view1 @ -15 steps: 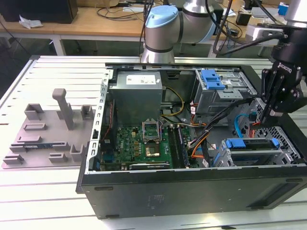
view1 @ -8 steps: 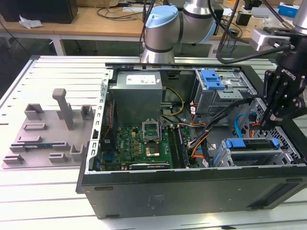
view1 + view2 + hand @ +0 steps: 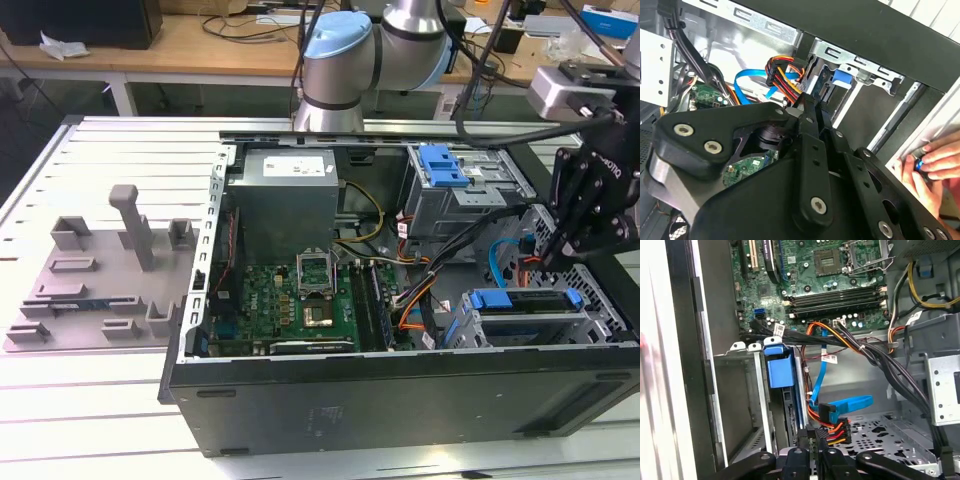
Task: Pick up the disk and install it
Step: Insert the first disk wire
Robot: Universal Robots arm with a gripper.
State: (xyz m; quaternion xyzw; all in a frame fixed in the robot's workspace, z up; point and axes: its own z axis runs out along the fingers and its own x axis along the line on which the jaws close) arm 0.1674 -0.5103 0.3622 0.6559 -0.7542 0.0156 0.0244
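Disk, framed by its blue carrier, sits in the drive cage at the lower right of the exterior view, inside an open computer case. The case lies on a slatted metal desk, with a grey moulded fixture at the exterior view's left. A robot arm leans in from the upper edge of the frame. Within the case, a grey power-supply box shows above the green motherboard. The black end effector hangs up and right of the disk, its fingers closed on a bundle of orange, red and black cables in the first wrist view. In the second wrist view, a person's hand touches a small blue part at the case's edge.
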